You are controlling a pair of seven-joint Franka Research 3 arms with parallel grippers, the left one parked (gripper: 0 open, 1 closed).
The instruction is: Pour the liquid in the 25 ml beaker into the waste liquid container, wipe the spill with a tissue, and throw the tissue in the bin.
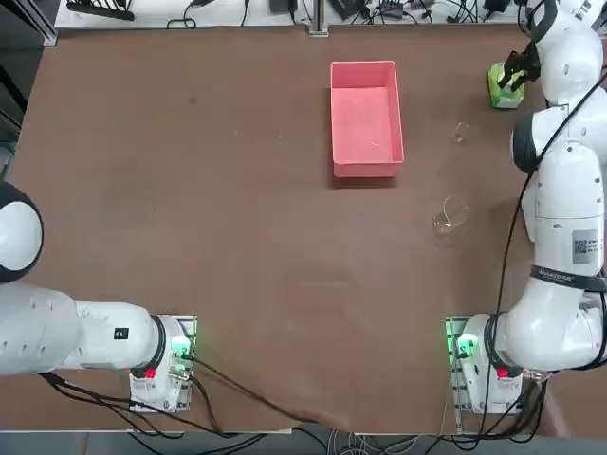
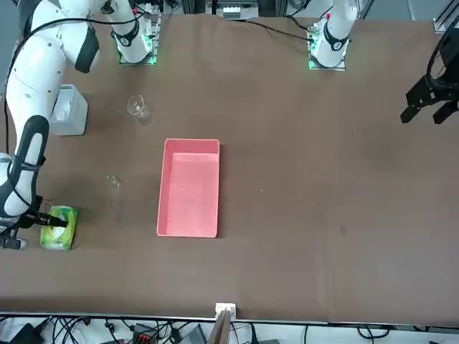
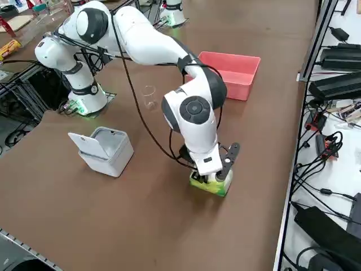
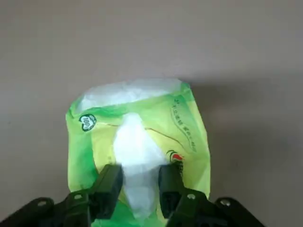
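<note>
**Q:** Where is the right gripper positioned?
**A:** It is positioned over the tissue pack, to the right of the pink tray and slightly towards its far end. The fingers are spread, one on each side of the tissue; no pinch is shown.

**Q:** Why is that placement used?
**A:** The white tissue is presented standing out of the pack opening. With the tissue flanked, it can presumably be gripped by closure alone, and then drawn out. Should the wrapper be caught as well, the whole pack could be lifted.

**Q:** Where is the 25 ml beaker located?
**A:** It is set down on the worktop, to the right of the tray, between tray and pack. Whether any liquid is left in it cannot be told. Since it is left ungripped, the wiping stage is judged to be in hand.

**Q:** And the larger beaker?
**A:** It is placed to the right of the tray, nearer the arm bases. It should be avoided during wiping.

**Q:** How is disposal provided for?
**A:** The bin is stood further to the right of the tray, also nearer the bases. Its lid is swung open, so the used tissue can be dropped straight in.
</note>
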